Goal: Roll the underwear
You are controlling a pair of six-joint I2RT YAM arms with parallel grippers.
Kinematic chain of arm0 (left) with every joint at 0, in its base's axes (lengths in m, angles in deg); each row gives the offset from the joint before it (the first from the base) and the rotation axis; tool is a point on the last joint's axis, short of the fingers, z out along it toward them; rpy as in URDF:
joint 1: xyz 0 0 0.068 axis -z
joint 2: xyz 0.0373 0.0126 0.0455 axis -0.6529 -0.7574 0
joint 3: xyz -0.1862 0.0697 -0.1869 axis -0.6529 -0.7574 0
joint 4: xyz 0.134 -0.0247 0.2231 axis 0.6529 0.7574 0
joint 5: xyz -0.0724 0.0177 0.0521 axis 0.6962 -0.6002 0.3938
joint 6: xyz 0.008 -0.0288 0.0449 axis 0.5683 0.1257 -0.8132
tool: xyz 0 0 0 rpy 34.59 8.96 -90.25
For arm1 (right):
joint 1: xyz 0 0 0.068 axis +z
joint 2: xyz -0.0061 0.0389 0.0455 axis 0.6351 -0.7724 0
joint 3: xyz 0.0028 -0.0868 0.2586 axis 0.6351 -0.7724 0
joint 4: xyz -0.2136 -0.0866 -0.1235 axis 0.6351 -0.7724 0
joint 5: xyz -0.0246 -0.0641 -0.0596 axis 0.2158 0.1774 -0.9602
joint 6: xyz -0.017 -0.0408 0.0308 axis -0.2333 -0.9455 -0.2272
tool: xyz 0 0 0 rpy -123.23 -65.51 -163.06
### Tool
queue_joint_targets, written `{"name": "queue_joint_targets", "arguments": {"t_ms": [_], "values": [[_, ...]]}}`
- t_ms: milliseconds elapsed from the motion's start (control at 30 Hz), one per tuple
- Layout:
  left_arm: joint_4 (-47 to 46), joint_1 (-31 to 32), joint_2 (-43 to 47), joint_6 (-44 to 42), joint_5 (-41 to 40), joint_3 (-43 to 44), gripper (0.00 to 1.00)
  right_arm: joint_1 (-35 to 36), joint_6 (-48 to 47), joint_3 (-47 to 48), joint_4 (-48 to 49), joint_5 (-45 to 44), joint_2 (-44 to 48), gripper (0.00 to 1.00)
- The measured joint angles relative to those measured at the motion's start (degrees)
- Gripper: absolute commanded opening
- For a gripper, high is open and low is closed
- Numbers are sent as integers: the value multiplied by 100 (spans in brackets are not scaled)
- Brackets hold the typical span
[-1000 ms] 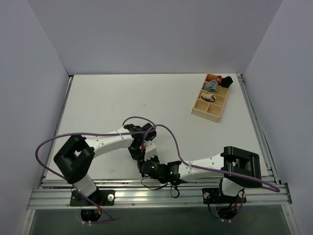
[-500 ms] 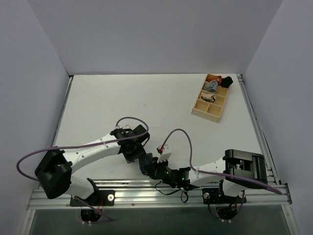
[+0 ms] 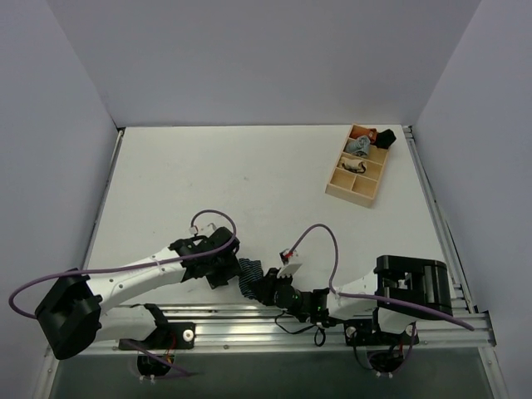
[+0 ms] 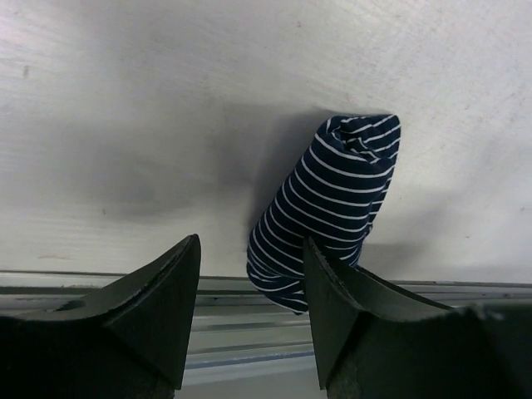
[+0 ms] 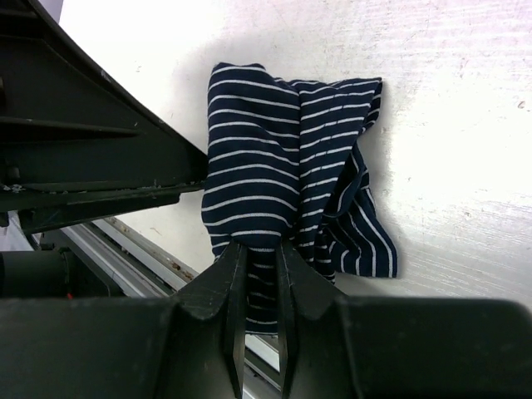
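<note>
Rail (image 3: 216, 326): runs along the near edge of the worktop (image 3: 208, 183).
Right jaws: closed on the near edge of the underwear (image 5: 274, 174). The striped cloth is pinched between the fingers (image 5: 220, 299).
Underwear: lies on the worktop at its near edge, between the two wrists, with its near end reaching the rail. The left wrist view shows a short striped tube. The right wrist view shows a folded bundle with a loose flap on one side.
Left jaws: open and holding nothing. The fingers (image 4: 158, 307) stand apart. The near end of the underwear shows between the two, partly hidden behind one finger.
Tray (image 3: 347, 196): wooden, with compartments, at the far right of the worktop and well apart from the arms. Small rolled garments sit in its far compartments.
Change: within the last second the left jaws let go of the cloth and the left arm drew back toward its own side. In the same interval the right jaws closed on the cloth.
Meaning: hold has passed from left to right. Judged state is roll part formed, not finished.
Caution: the loose flap is not tucked in. A pull by the right jaws alone could open the roll.
</note>
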Motion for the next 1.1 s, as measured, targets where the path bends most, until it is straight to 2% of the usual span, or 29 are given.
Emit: {"name": "queue_joint_targets", "arguments": {"t_ms": [300,733,1100], "values": [[-979,-11,57,-118,240,-450,61,24,190,-125,197,-28,-50,0],[-1344,-155,909,-437,503,-739,66,31,527,-240,295,-20,-44,0],[-1996,-415,70,-1088,1095,-772,66,28,575,-256,313,-17,-50,0]]}}
